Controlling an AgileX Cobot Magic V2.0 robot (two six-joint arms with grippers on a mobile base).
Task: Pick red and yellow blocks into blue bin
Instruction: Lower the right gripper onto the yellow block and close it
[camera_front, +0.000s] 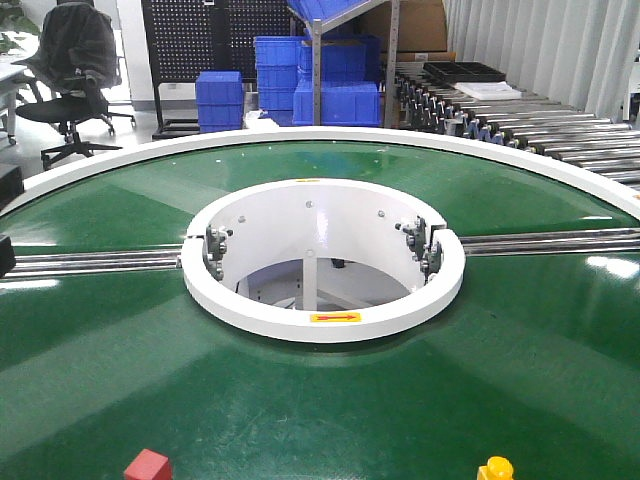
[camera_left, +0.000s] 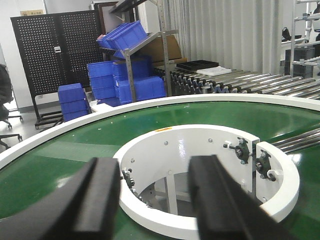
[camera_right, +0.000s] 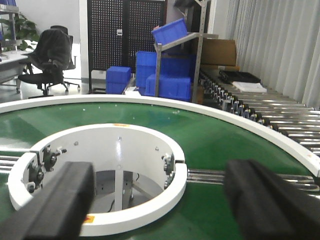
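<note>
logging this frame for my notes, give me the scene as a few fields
belt: green, round, white ring at its centre
red block: on belt, bottom left of front view
yellow block: on belt, bottom right, apart from red
blue bin: several, behind the belt
left gripper: open, empty
right gripper: open, empty
background: stacked blue crates, rollers

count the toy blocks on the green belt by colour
red block: 1
yellow block: 1
total: 2
</note>
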